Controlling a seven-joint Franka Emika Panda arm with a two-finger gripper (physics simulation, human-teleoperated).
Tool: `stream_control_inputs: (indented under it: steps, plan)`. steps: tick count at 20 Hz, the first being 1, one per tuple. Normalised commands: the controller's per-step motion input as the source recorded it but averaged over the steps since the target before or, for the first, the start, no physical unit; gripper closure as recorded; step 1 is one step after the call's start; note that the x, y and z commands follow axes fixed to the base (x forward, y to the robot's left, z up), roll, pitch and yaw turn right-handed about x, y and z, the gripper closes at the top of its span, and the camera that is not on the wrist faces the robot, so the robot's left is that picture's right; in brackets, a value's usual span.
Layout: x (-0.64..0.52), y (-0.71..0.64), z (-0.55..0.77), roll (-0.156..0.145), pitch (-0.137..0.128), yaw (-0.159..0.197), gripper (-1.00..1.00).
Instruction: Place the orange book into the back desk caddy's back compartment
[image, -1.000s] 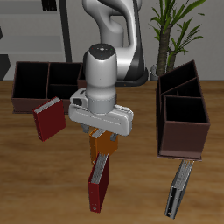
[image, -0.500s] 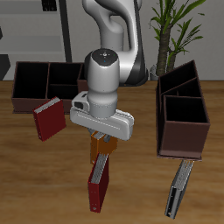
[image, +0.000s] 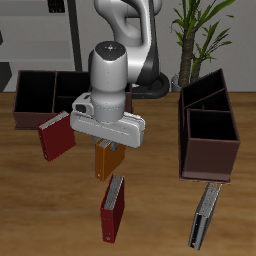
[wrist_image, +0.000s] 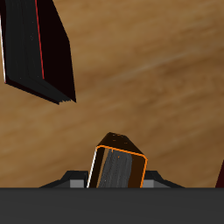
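Observation:
My gripper (image: 108, 150) is shut on the orange book (image: 104, 161) and holds it upright above the table's middle. In the wrist view the orange book (wrist_image: 116, 164) shows end-on between my fingers, with the wooden table below it. The back desk caddy (image: 45, 97) is the long dark brown box seen broadside at the table's back; my arm hides one end of it. The book hangs well in front of this caddy and apart from it.
A dark red book (image: 57, 135) stands tilted in front of the back caddy and also shows in the wrist view (wrist_image: 37, 48). Another dark red book (image: 113, 207) lies near the front edge. A second brown caddy (image: 207, 130) sits end-on, with a black book (image: 204, 213) before it.
My gripper has risen and moved toward the back caddy, lifting the orange book off the table behind the red book near the front edge.

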Motion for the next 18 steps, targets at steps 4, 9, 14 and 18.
stream_control_inputs:
  steps: [4, 9, 14, 18]
  plan:
    - [-0.24, -0.35, 0.52, 0.014, 0.003, 0.112, 1.0]
    - [-0.23, -0.34, 0.53, 0.004, 0.022, 0.132, 1.0]
    - [-0.29, -0.3, 0.57, 0.022, -0.021, 0.1, 1.0]
    - [-0.3, -0.17, 0.36, 0.042, -0.015, 0.045, 1.0]
